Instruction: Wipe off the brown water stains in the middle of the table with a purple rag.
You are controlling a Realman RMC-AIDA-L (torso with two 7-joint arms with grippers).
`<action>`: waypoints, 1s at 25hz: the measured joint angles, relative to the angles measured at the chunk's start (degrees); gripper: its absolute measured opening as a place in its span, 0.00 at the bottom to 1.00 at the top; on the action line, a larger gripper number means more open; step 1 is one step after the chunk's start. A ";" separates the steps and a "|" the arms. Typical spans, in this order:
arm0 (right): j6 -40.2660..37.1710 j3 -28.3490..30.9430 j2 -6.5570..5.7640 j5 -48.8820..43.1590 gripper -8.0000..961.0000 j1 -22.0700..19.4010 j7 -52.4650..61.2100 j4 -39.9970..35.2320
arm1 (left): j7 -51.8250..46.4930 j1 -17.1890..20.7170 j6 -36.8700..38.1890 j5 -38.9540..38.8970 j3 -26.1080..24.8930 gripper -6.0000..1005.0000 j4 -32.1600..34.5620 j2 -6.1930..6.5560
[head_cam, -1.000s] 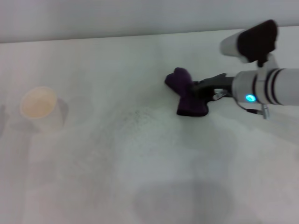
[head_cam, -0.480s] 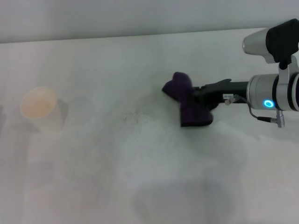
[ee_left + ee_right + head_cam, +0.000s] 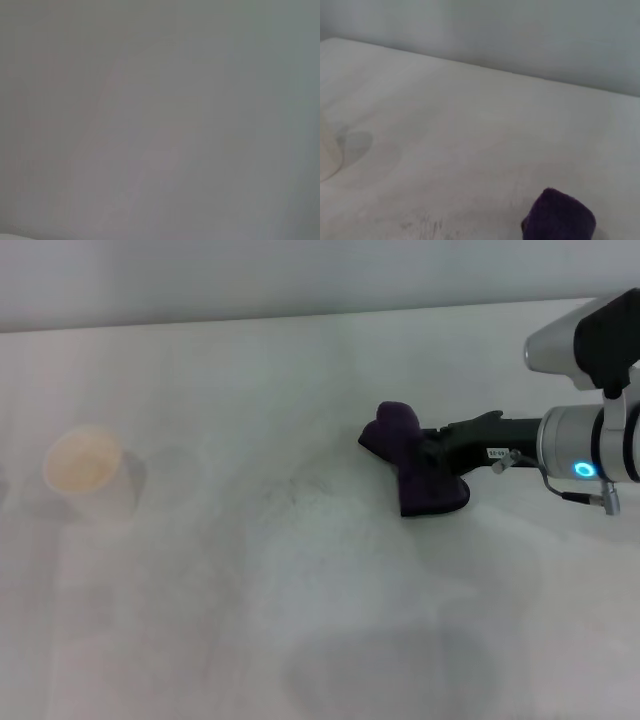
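Observation:
The purple rag lies bunched on the white table, right of the middle. My right gripper reaches in from the right, low over the table, and is shut on the rag's right side. The rag's tip also shows in the right wrist view. No tan puddle shows in the middle of the table. Only a faint grey speckled smear lies left of the rag, and it also shows in the right wrist view. My left gripper is out of view; the left wrist view is plain grey.
A pale translucent cup with tan contents stands at the far left of the table. The table's far edge meets a grey wall. My right arm's silver wrist hangs over the right side.
My right gripper has dragged the purple rag a little to the right and toward me across the table. The cup has not moved.

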 joint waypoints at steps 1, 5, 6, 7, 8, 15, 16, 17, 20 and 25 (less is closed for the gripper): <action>-0.39 -0.08 0.05 0.57 0.16 0.12 -0.80 0.30 | 0.01 -0.01 0.00 -0.01 0.00 0.89 0.00 0.00; -2.43 0.08 0.08 2.00 0.25 0.25 -1.09 0.58 | -0.07 -0.10 -0.07 -0.01 0.00 0.89 0.08 0.03; -2.91 0.23 0.09 2.49 0.29 0.25 -1.22 0.60 | -0.08 -0.10 -0.19 -0.04 0.00 0.89 0.09 0.03; -3.26 0.49 0.09 2.92 0.33 0.25 -1.42 0.60 | -0.07 -0.11 -0.37 -0.09 0.00 0.89 0.09 0.03; -3.51 0.85 0.10 3.25 0.38 0.23 -1.62 0.60 | -0.07 -0.12 -0.57 -0.15 0.00 0.89 0.09 0.03; -13.20 2.05 0.12 12.96 0.53 0.03 -8.27 0.74 | -0.09 -0.59 -1.44 -0.28 0.00 0.89 0.09 0.04; -15.16 1.89 0.15 16.96 0.55 -0.01 -11.30 0.95 | -0.09 -0.60 -1.53 -0.33 0.00 0.89 0.09 0.04; -16.24 1.89 0.16 20.56 0.58 0.02 -14.01 1.31 | -0.09 -0.63 -1.55 -0.48 0.00 0.89 0.09 0.04; -17.26 3.07 0.19 37.09 0.69 0.72 -25.60 4.13 | -0.09 -0.64 -1.58 -0.82 0.00 0.89 0.09 0.00; -2.13 11.23 0.42 59.61 0.81 2.93 -39.73 14.81 | -0.08 -0.95 -1.67 -0.92 0.01 0.89 0.09 -0.08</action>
